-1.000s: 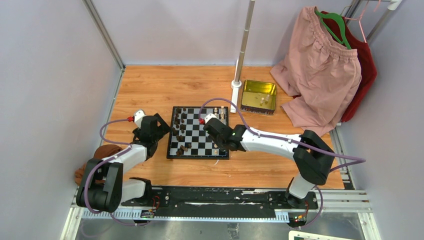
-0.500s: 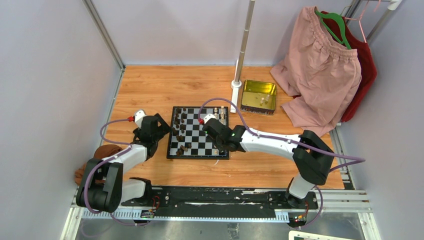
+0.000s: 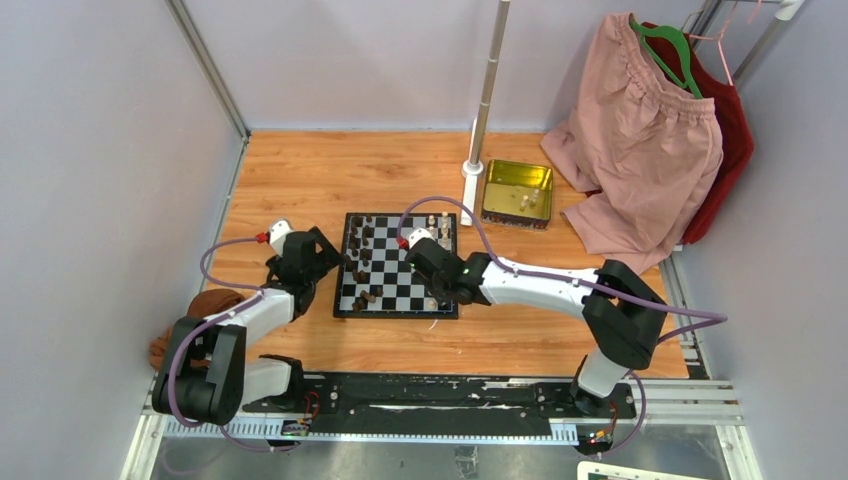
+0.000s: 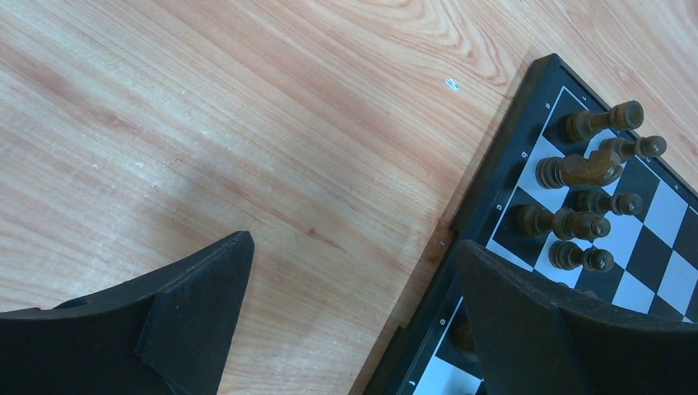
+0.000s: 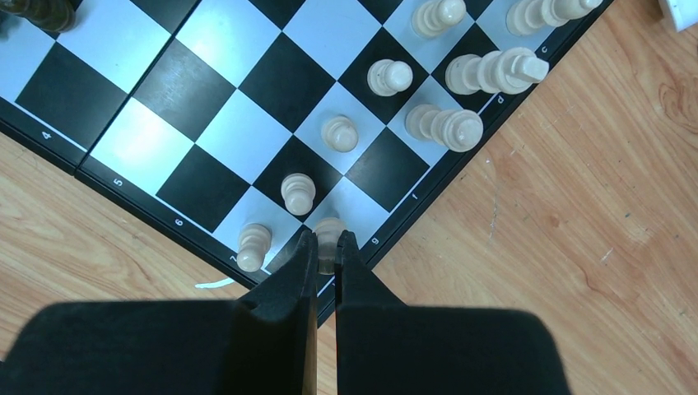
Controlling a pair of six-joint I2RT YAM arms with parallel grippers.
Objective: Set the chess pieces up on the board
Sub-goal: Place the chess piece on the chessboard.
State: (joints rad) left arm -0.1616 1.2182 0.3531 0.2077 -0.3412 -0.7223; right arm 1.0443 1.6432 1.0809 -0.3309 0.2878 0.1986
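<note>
The board (image 3: 400, 262) lies mid-table. Dark brown chess pieces (image 3: 357, 250) stand on its left columns and show in the left wrist view (image 4: 576, 169). Cream pieces (image 5: 340, 132) stand along its right side. My right gripper (image 5: 328, 247) is shut on a cream piece (image 5: 330, 234) over the board's near right corner (image 3: 432, 290), beside a diagonal line of cream pawns. I cannot tell whether the piece touches the board. My left gripper (image 4: 354, 271) is open and empty, low over the wood at the board's left edge (image 3: 325, 262), with one finger (image 4: 527, 313) over the border.
A gold tin (image 3: 517, 193) holding a few pieces sits behind the board on the right. A white pole stand (image 3: 474, 180) rises beside it. Pink and red clothes (image 3: 645, 140) hang at back right. A brown cloth (image 3: 205, 305) lies at the left edge.
My right arm has shifted slightly left with the cream piece in its jaws. The left arm has not moved.
</note>
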